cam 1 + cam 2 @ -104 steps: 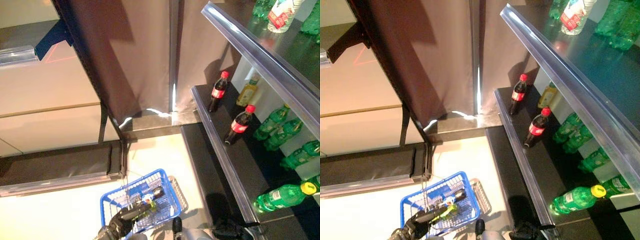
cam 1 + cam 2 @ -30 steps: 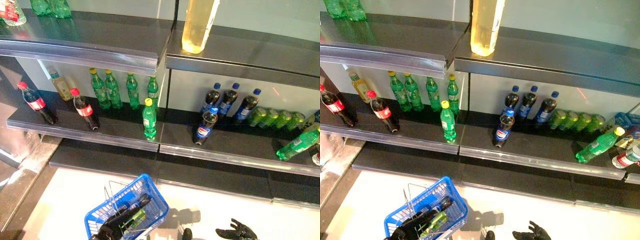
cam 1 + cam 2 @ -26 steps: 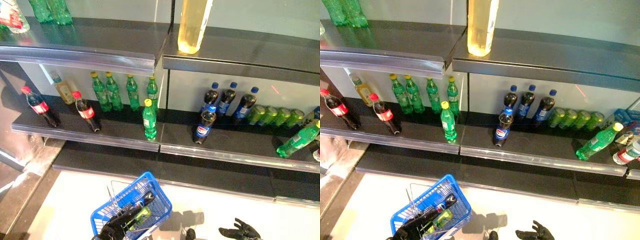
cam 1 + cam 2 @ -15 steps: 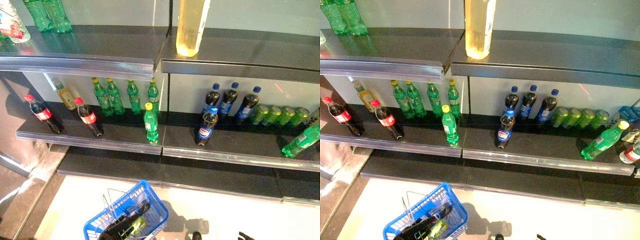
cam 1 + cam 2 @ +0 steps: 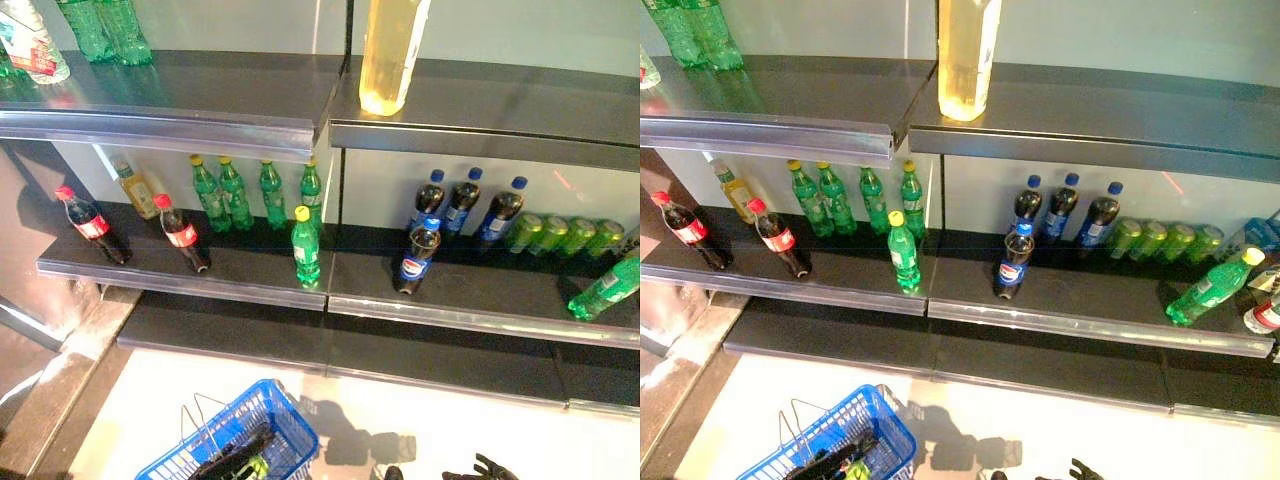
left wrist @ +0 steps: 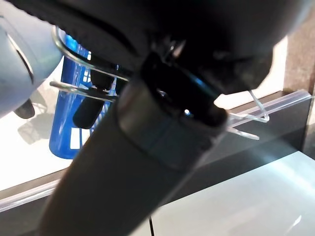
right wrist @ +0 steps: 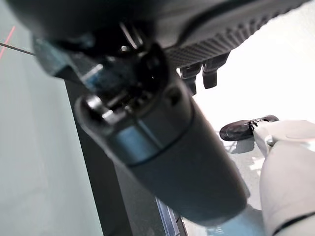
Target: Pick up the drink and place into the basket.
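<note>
The blue basket [image 5: 270,425] hangs low at the lower left, in front of the shelves. My left hand [image 5: 228,466] is shut on its thin wire handles [image 6: 81,61]. A dark bottle and something green lie inside it. My right hand [image 5: 480,468] is low at the bottom right, fingers spread and empty, well below the shelf. On the middle shelf [image 5: 250,290], a green bottle with a yellow cap [image 5: 306,246] and a dark bottle with a blue cap [image 5: 417,260] stand nearest the front edge.
Further left stand cola bottles with red caps [image 5: 182,234] and a yellow drink [image 5: 136,188]. Green bottles [image 5: 240,192], dark blue-capped bottles [image 5: 470,208] and green cans [image 5: 560,235] line the back. A green bottle [image 5: 605,288] stands at the right. A tall yellow bottle [image 5: 392,50] stands on the upper shelf.
The camera has shifted a little. The blue basket now sits lower and further left in the picture. My right hand shows again at the bottom edge.
</note>
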Motion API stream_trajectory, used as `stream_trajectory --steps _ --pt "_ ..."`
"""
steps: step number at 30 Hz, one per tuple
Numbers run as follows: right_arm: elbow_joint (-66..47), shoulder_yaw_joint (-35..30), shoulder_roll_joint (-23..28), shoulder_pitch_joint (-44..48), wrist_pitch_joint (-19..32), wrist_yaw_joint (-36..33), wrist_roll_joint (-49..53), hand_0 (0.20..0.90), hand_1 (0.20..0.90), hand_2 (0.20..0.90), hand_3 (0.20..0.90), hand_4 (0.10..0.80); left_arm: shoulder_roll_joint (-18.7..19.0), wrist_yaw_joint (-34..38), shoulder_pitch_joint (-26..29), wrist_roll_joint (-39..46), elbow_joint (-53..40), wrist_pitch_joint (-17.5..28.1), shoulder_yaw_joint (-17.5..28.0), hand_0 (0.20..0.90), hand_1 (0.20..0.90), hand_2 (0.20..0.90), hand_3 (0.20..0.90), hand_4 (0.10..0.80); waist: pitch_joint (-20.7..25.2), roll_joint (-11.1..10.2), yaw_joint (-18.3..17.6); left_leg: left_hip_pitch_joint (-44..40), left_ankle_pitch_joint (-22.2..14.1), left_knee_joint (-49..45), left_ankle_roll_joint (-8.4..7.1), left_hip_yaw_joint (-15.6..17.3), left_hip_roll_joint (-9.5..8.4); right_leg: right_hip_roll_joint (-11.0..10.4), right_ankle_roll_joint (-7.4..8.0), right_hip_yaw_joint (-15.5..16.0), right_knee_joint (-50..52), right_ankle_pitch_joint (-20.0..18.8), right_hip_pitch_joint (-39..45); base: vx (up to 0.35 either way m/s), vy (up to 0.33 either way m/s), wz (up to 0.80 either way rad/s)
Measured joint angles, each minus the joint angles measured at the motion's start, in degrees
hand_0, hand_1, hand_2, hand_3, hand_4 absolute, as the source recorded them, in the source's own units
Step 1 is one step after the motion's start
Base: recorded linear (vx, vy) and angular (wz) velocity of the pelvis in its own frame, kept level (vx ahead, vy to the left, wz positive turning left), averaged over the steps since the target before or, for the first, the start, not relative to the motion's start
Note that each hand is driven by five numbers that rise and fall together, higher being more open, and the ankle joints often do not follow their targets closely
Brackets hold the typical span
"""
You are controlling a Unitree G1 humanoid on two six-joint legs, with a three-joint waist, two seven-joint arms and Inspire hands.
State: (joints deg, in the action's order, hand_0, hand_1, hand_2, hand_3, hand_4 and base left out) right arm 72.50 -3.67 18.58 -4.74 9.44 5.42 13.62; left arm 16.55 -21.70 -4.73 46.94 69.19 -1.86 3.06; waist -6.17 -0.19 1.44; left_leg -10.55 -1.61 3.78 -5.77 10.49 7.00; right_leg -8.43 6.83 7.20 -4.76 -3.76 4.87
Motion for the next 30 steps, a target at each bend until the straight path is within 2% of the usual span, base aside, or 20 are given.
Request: stream_trajectory --steps 2,4,5,6,7,10,11,12,13,14,15,16,17,18,20,21,23,25,27,30 --pt "0.25 -0.08 0.75 1.33 0.05 0.44 -0.06 0.9 0.9 0.9 0.9 0.8 0.43 -0.04 1.56 0.51 0.07 0.34 0.08 0.3 0.3 0.3 0.2 0.1 -1.17 -0.71 0.07 3.29 -3.18 -8.11 0.83 -0.51 -0.4 -0.99 -0.02 -1.59 7.21 3.27 -3.69 -0.02 0.096 -0.19" --pt "0.33 -0.38 2.57 2.38 0.9 0.79 0.05 0.9 0.9 0.9 0.9 0.8 0.48 -0.24 2.61 0.52 0.07 0.46 -0.03 0.3 0.3 0.3 0.2 0.1 -2.4 0.0 -0.09 4.21 -5.81 -11.32 0.59 -0.67 -0.18 -1.48 0.31 -2.97 11.88 5.39 -5.93 0.013 0.05 -0.28" --pt "0.28 -0.96 3.67 2.8 1.54 0.93 0.15 0.9 0.9 0.9 0.9 0.8 0.51 -0.41 2.92 0.54 0.07 0.46 -0.02 0.3 0.3 0.3 0.2 0.1 -3.09 0.02 -0.2 4.8 -6.99 -13.31 1.03 0.21 -0.64 -2.6 0.81 -3.05 14.78 6.35 -7.58 0.011 0.022 -0.26" --pt "0.28 -0.96 3.67 2.8 1.54 0.93 0.15 0.9 0.9 0.9 0.9 0.8 0.51 -0.41 2.92 0.54 0.07 0.46 -0.02 0.3 0.3 0.3 0.2 0.1 -3.09 0.02 -0.2 4.8 -6.99 -13.31 1.03 0.21 -0.64 -2.6 0.81 -3.05 14.78 6.35 -7.58 0.012 0.035 -0.46" --pt "0.38 -0.98 4.48 2.79 1.95 1.02 0.49 0.9 0.9 0.9 0.9 0.8 0.67 -0.42 2.83 0.75 0.07 0.47 -0.02 0.3 0.3 0.3 0.2 0.1 -3.49 0.1 -0.18 5.49 -8.15 -14.49 1.73 1.92 -0.88 -3.84 1.22 -2.55 16.77 6.74 -9.42 -0.011 0.021 -0.37" --pt "1.12 -0.98 4.59 2.7 3.02 1.18 0.57 0.9 0.9 0.9 0.9 0.8 0.81 -0.56 3.91 1.58 0.07 0.6 -0.1 0.3 0.3 0.3 0.2 0.1 -4.82 -0.87 -0.72 8.24 -9.36 -18.18 1.62 1.93 -1.39 -4.54 0.98 -3.14 20.37 7.28 -12.86 -0.256 0.035 -0.26" --pt "1.41 -0.95 4.62 3.71 4.05 1.26 1.56 0.9 0.9 0.9 0.9 0.8 0.83 -1.47 6.71 2.33 0.05 1.15 -0.52 0.3 0.3 0.3 0.2 0.1 -7.12 -1.74 -0.86 13.5 -10.91 -23.7 1.96 -0.76 -2.15 -4.64 0.95 -4.8 24.29 7.58 -18.23 -0.347 0.044 -0.2" --pt "1.41 -0.95 4.62 3.71 4.05 1.26 1.56 0.9 0.9 0.9 0.9 0.8 0.83 -1.47 6.71 2.33 0.05 1.15 -0.52 0.3 0.3 0.3 0.2 0.1 -7.12 -1.74 -0.86 13.5 -10.91 -23.7 1.96 -0.76 -2.15 -4.64 0.95 -4.8 24.29 7.58 -18.23 -0.458 0.086 -0.43" --pt "2.19 -0.93 4.91 7.67 5.58 1.24 3.53 0.9 0.9 0.9 0.9 0.8 0.96 -1.62 11.56 4.26 -0.09 2.76 -2.3 0.3 0.3 0.3 0.2 0.1 -11.16 -2.38 -1.34 22.93 -12.54 -33.75 3.77 -3.15 -2.91 -5.46 1.23 -6.46 29.53 6.94 -25.75 -0.214 0.073 -0.25" --pt "2.52 -0.92 5.24 9.83 5.64 1.22 4.63 0.9 0.9 0.9 0.9 0.8 0.87 -1.38 14.08 4.47 -0.04 2.84 -2.47 0.3 0.3 0.3 0.2 0.1 -13.25 -1.91 -1.99 26.28 -13.73 -37.07 3.79 -3.74 -3.04 -5.79 1.3 -6.49 31.5 6.69 -28.65 -0.214 0.073 -0.25" --pt "2.52 -0.92 5.24 9.83 5.64 1.22 4.63 0.9 0.9 0.9 0.9 0.8 0.87 -1.38 14.08 4.47 -0.04 2.84 -2.47 0.3 0.3 0.3 0.2 0.1 -13.25 -1.91 -1.99 26.28 -13.73 -37.07 3.79 -3.74 -3.04 -5.79 1.3 -6.49 31.5 6.69 -28.65 -0.118 0.071 -0.11" --pt "2.41 -0.8 5.28 12.75 5.14 1.24 5.62 0.9 0.9 0.9 0.9 0.8 0.71 -1.2 18.39 5.31 -0.36 3.15 -2.64 0.3 0.3 0.3 0.2 0.1 -16.63 -1.33 -2.51 29.29 -16.48 -40.14 2.76 -3.27 -2.78 -6.48 1.24 -7.26 34.64 7.09 -32.56 -0.073 0.052 -0.18" --pt "2.13 -0.5 5.07 13.67 5.09 1.28 5.78 0.9 0.9 0.9 0.9 0.8 0.6 -1.17 18.89 5.36 -0.97 3.34 -2.69 0.3 0.3 0.3 0.2 0.1 -17.56 -1.2 -2.78 30.37 -17.14 -42.02 2.96 -2.95 -2.76 -6.78 1.32 -7.45 35.55 7.16 -33.59 -0.11 0.065 -0.19" --pt "1.21 -0.07 5.07 13.82 5.17 1.3 6.23 0.9 0.9 0.9 0.9 0.8 0.49 -1.09 19.0 5.77 -1.96 3.85 -2.72 0.3 0.3 0.3 0.2 0.1 -18.26 -0.86 -3.27 31.55 -17.53 -43.25 3.28 -2.94 -2.53 -6.85 1.74 -7.42 36.16 7.35 -34.4 -0.104 0.047 -0.08" --pt "-0.54 0.47 5.08 13.68 5.87 1.87 6.62 0.9 0.9 0.9 0.9 0.8 0.54 -1.1 19.61 6.75 -3.72 5.23 -2.95 0.3 0.3 0.3 0.2 0.1 -19.79 -0.24 -3.43 34.11 -17.88 -45.33 3.9 -2.89 -2.47 -7.37 0.94 -8.08 40.37 9.24 -36.89 -0.209 0.07 0.01" --pt "-0.55 1.06 5.16 13.74 5.99 1.97 6.66 0.9 0.9 0.9 0.9 0.8 0.64 -1.09 19.61 8.16 -4.06 5.95 -4.14 0.3 0.3 0.3 0.2 0.1 -20.22 0.01 -3.29 35.36 -17.87 -45.98 3.6 -2.9 -2.45 -7.43 1.74 -8.55 41.23 9.77 -38.26 -0.21 0.057 -0.06" --pt "-0.53 2.12 5.49 14.35 6.38 2.04 6.74 0.9 0.9 0.9 0.9 0.8 0.64 -1.11 19.59 9.83 -4.56 6.73 -5.02 0.3 0.3 0.3 0.2 0.1 -20.64 0.46 -3.27 36.52 -17.64 -46.03 3.03 -3.06 -2.31 -6.94 1.88 -8.71 41.36 9.8 -39.56 -0.138 0.034 -0.12" --pt "-0.66 3.12 5.88 17.19 6.79 2.3 6.95 0.9 0.9 0.9 0.9 0.8 0.02 -0.75 19.62 12.51 -4.84 7.36 -5.72 0.3 0.3 0.3 0.2 0.1 -22.14 1.11 -3.36 38.81 -16.78 -46.24 1.9 -3.29 -2.15 -5.51 0.59 -9.13 41.51 8.16 -42.28 -0.177 0.043 -0.2" --pt "-1.33 4.17 7.04 18.36 6.73 2.31 7.68 0.9 0.9 0.9 0.9 0.8 0.05 -0.9 20.53 14.14 -6.14 7.95 -6.71 0.3 0.3 0.3 0.2 0.1 -22.45 1.09 -3.17 40.76 -16.81 -47.08 1.53 -4.72 -1.86 -5.17 0.31 -9.09 41.7 7.89 -44.2 -0.052 0.001 -0.13" --pt "-2.52 4.12 7.55 19.87 6.73 2.22 9.35 0.9 0.9 0.9 0.9 0.8 -0.36 -0.74 22.28 14.3 -6.33 7.63 -6.86 0.3 0.3 0.3 0.2 0.1 -23.44 0.82 -3.21 41.75 -17.05 -48.59 1.47 -4.94 -1.88 -5.47 0.11 -9.02 43.39 8.35 -45.09 0.008 -0.01 0.03"
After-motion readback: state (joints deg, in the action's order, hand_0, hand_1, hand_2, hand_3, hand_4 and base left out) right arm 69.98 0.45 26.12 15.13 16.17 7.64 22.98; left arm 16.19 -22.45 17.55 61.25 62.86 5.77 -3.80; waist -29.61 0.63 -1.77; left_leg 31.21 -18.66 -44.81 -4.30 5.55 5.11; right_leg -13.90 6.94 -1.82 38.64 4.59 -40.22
